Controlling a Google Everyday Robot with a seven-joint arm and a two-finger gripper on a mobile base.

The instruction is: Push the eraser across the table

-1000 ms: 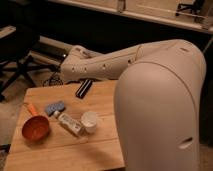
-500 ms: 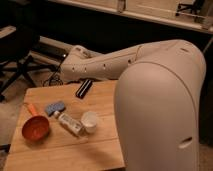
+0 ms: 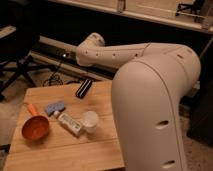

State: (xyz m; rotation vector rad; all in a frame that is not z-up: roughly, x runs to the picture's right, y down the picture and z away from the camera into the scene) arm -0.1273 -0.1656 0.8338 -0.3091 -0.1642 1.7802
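One camera sits high on the robot, looking forward and down over its own arm (image 3: 155,100); that bulky link fills the right foreground; the table (image 3: 60,150) lies near, lower left; the gripper is hidden from view.

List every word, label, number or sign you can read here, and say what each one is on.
None can be read.
White bottle: its label has marks, too blurred to read.
Eraser: lengthwise stripes only, no lettering.
Gripper: not in view; only the arm shows, above the far edge of the table.
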